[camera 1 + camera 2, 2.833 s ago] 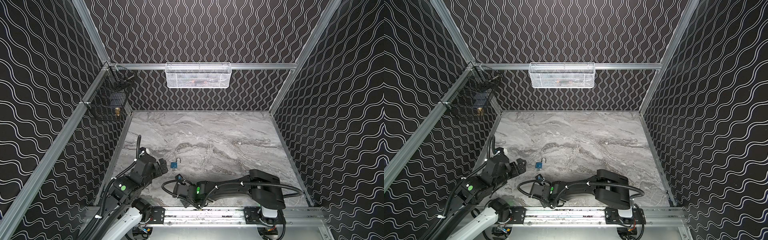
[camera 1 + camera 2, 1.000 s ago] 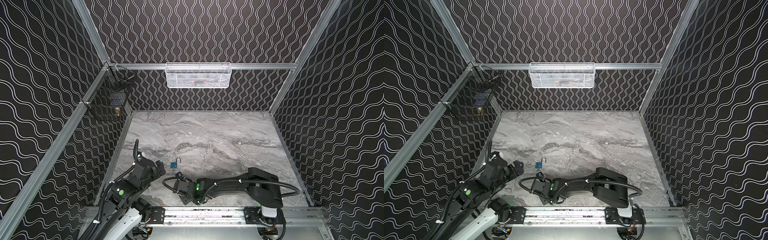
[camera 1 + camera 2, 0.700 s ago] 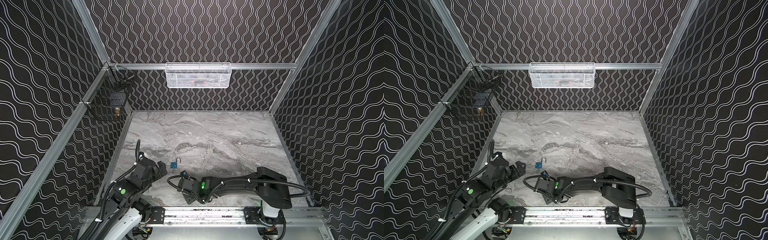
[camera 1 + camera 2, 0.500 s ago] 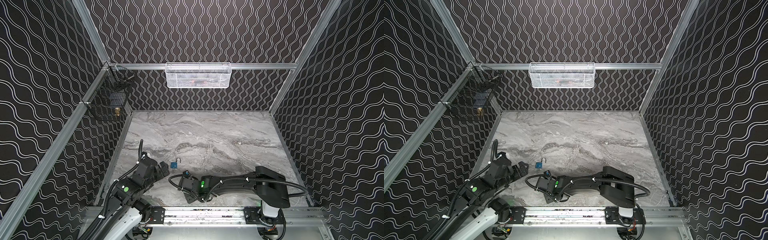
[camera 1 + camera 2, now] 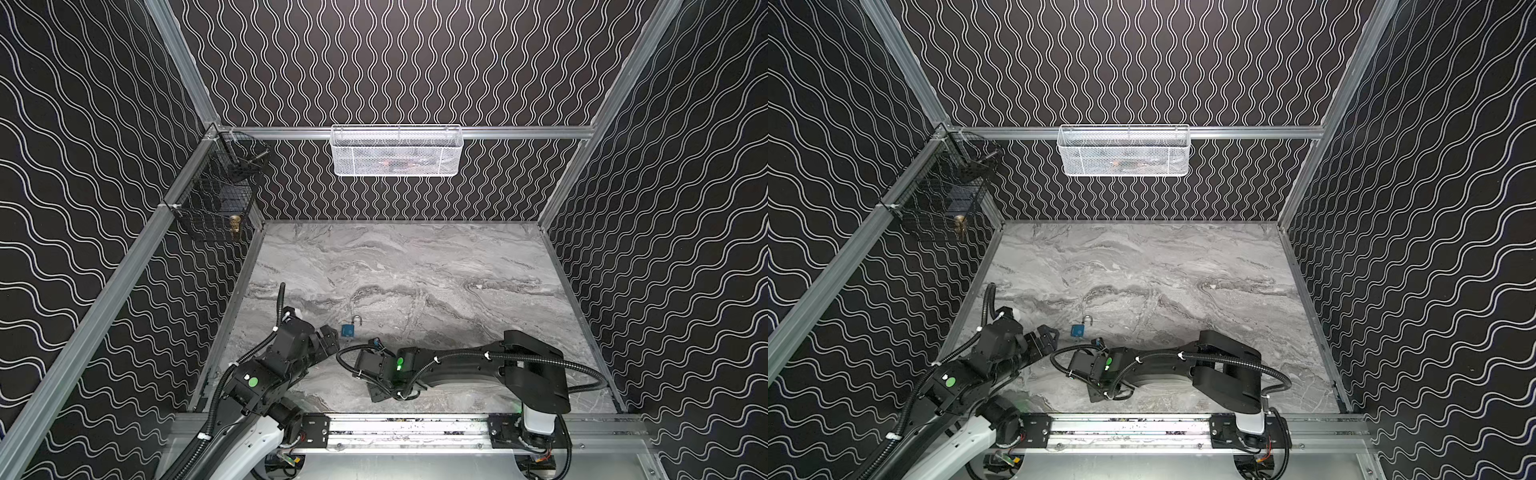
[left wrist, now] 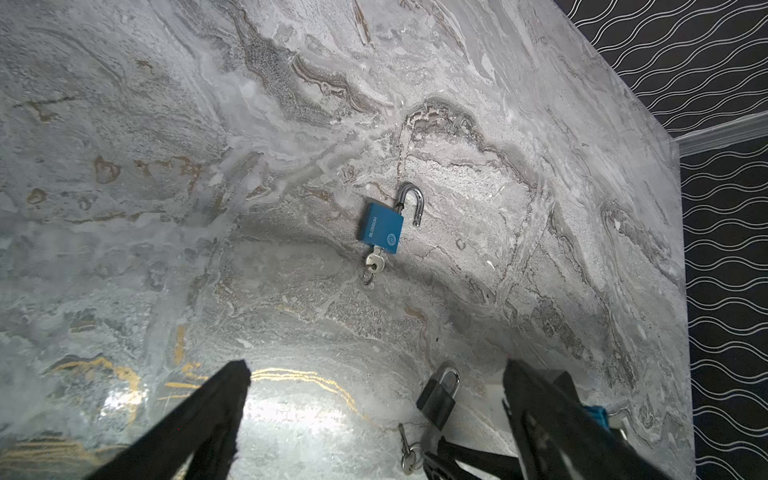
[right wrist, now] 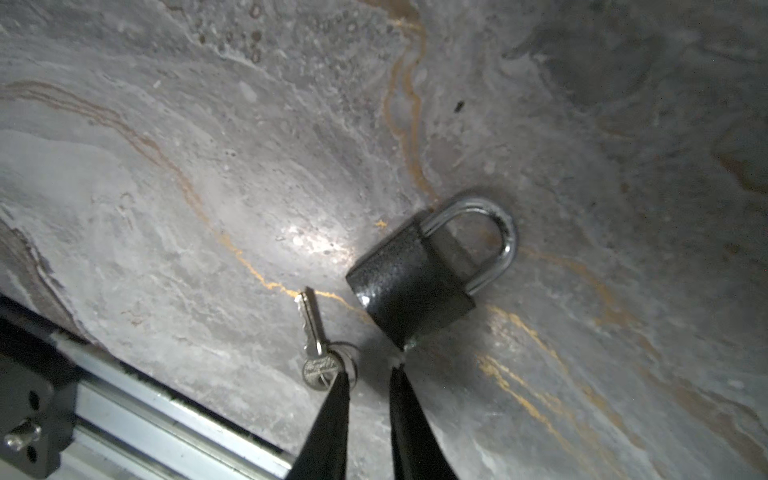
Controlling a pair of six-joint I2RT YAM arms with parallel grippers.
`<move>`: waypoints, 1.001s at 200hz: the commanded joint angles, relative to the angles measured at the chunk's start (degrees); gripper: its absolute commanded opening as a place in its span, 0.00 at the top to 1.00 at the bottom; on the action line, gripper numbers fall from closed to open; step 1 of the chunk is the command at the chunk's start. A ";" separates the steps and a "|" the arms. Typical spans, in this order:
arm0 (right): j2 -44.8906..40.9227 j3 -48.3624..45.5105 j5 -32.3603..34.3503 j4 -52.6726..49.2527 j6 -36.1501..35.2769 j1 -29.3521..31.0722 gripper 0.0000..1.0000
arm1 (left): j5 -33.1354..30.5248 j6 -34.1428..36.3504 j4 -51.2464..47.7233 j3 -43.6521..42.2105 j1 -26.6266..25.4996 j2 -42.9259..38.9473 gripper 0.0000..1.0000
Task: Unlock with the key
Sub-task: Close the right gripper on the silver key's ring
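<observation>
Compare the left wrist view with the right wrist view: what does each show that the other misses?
Only the left wrist view: the blue padlock, shackle swung open, its inserted key, and the left gripper spread wide. Only the right wrist view: the aluminium rail, plus a clear look at the right gripper, tips narrowly apart at the loose key. Both: the black padlock, shackle closed, that loose key beside it, and the marble table.

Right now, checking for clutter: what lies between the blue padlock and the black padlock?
Only bare tabletop and the inserted key jutting from the blue padlock toward the black padlock, seen in the left wrist view.
</observation>
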 commanded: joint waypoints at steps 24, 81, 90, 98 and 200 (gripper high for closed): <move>0.38 1.06 -1.24 -0.38 0.39 0.11 0.78 | -0.39 -1.50 0.64 -0.59 0.06 -0.74 0.01; 3.47 1.89 -1.85 -1.44 0.47 0.11 0.79 | -0.39 -1.64 0.58 -0.77 0.03 -0.72 0.01; 3.46 1.87 -1.86 -1.47 0.61 0.03 0.80 | -0.24 -1.65 0.62 -0.89 0.01 -0.93 0.01; 3.47 1.95 -1.64 -1.70 0.65 0.10 0.81 | -0.22 -1.83 0.69 -1.11 0.03 -0.82 0.01; 4.06 3.40 -0.28 -2.94 0.57 0.19 0.92 | 0.40 -2.95 1.40 -2.01 0.05 -1.29 0.01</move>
